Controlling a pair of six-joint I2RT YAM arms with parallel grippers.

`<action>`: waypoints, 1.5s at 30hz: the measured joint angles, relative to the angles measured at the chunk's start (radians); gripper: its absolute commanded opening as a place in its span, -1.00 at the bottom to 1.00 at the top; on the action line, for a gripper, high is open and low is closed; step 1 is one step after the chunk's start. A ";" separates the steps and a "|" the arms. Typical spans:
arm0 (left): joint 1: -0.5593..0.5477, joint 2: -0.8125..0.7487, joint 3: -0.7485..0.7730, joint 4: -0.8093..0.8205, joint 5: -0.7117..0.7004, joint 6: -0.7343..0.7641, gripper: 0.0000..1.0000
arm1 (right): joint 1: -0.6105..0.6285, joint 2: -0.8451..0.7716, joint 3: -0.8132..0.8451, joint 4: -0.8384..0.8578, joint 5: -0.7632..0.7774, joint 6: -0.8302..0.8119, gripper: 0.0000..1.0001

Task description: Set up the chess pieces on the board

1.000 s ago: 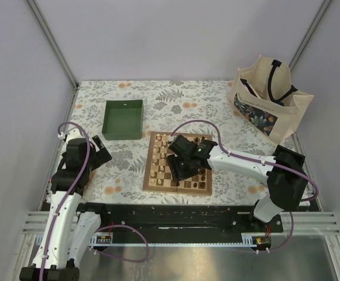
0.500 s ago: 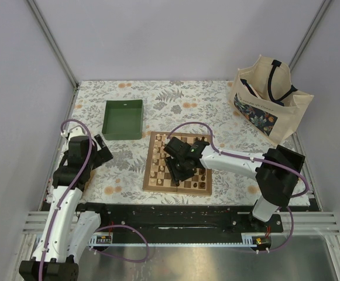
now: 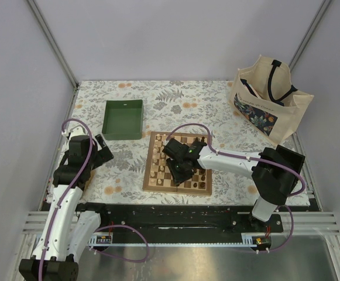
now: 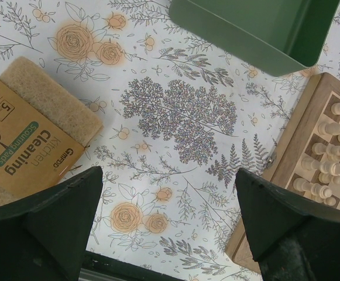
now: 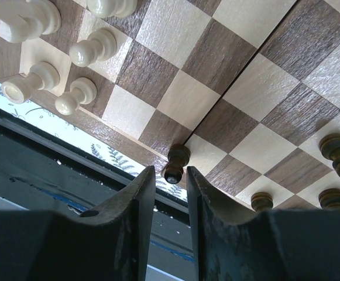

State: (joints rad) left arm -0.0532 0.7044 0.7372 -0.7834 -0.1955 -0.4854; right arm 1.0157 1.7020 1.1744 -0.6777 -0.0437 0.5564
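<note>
The table [image 3: 216, 105] carries a cloth tote [image 3: 269, 99] at its far right corner and a green tray [image 3: 123, 119] toward the far left, both well apart from the work. The board [image 3: 148, 164] lies open and flat at the middle of the near edge, probably so that both arms can reach it.

The left gripper [image 4: 168, 175] hangs over bare cloth between the board's left edge and a packet of scouring pads [image 4: 29, 140]. Its fingers are spread wide with nothing between them, so it appears to be waiting clear of the other arm.

The right gripper [image 5: 170, 172] is low over the board's near edge, tilted toward the rail. The cream pieces [image 5: 93, 47] stand in rows at the near left corner of the board, which suggests that side is largely set. Several dark pieces [image 5: 336, 149] stand further right along the near edge.

One dark pawn [image 5: 176, 163] stands upright on a near-edge square beside the fold seam, apart from its fellows. The right fingers sit narrow on either side of its head, but whether they actually pinch it cannot be told. Judging by its position mid-board, it is probably the next piece to be moved to the dark side.
</note>
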 measured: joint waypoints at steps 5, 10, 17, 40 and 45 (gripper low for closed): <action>0.000 0.001 0.000 0.000 0.001 0.000 0.98 | 0.000 0.005 0.000 0.000 0.000 0.000 -0.28; 0.000 0.007 0.000 0.000 0.002 0.000 0.98 | 0.000 0.005 0.000 0.000 0.000 0.000 -0.39; 0.000 0.016 0.000 0.000 0.005 0.000 0.98 | 0.000 0.007 0.000 0.000 0.000 0.001 -0.51; 0.000 0.018 0.000 0.000 0.008 0.000 0.98 | -0.024 -0.055 -0.041 -0.018 0.159 0.044 -0.55; 0.000 0.018 0.000 0.000 0.008 0.000 0.98 | -0.057 -0.086 -0.080 -0.024 0.170 0.057 -0.55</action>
State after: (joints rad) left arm -0.0532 0.7223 0.7372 -0.7834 -0.1871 -0.4858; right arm 0.9588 1.6157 1.0946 -0.7017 0.1261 0.6136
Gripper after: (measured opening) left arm 0.988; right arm 0.228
